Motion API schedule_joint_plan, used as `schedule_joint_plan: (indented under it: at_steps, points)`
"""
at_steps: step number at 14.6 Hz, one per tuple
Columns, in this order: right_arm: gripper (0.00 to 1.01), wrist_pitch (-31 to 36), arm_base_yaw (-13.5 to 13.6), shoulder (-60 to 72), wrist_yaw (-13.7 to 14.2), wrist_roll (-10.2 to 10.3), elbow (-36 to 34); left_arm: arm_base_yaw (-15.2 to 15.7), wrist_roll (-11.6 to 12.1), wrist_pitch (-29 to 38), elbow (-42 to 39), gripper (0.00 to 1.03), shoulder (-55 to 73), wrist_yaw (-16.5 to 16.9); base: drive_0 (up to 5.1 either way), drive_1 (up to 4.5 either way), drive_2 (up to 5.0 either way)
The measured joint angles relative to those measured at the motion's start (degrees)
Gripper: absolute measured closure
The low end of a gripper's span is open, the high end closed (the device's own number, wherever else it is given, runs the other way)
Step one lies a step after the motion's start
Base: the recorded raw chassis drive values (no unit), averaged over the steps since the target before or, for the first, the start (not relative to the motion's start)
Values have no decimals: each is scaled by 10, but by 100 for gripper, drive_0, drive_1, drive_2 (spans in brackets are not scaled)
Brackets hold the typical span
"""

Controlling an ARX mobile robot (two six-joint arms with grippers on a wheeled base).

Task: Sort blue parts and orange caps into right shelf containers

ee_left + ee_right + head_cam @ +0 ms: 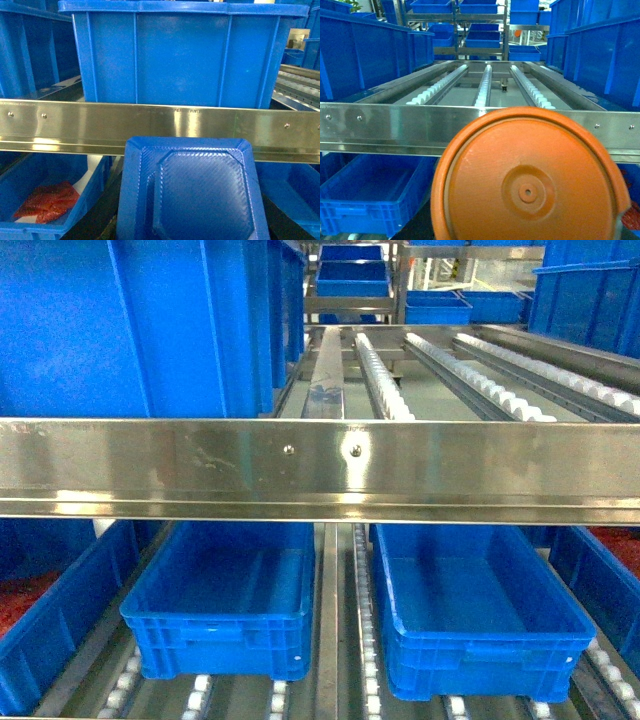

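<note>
Two empty blue crates are sitting side by side on the lower roller shelf in the head view: one crate left of centre and a second crate right of centre, apart from each other with a roller track between them. A steel rail is running across the shelf front above them. Neither arm is showing in the head view.

In the left wrist view, a blue part with a textured, recessed octagonal face is filling the lower foreground, in front of the rail. The left gripper is partly open, most likely holding the blue part. A bin holding red pieces is lying at the lower left.

In the right wrist view, a round orange cap with a central hub is filling the foreground, in front of the rail. The right gripper is partly open too, most likely holding the cap.
</note>
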Motion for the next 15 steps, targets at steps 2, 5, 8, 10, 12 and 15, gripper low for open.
schedule_joint_plan:
  at_steps: [2,5,8,10,12,15]
  points:
    - [57,0,0,0,0,0,0,0,0,0,0,61,0,0,0,0,0]
    - [57,0,0,0,0,0,0,0,0,0,0,61,0,0,0,0,0]
    - [57,2,0,0,0,0,0,0,0,2,0,61,0,0,0,0,0]
    - [57,1,0,0,1,0,0,0,0,2,0,61,0,0,0,0,0]
    - [57,0,0,0,1,0,0,0,0,1,0,61,0,0,0,0,0]
    - [57,0,0,0,1,0,0,0,0,1,0,61,0,-1,0,0,0]
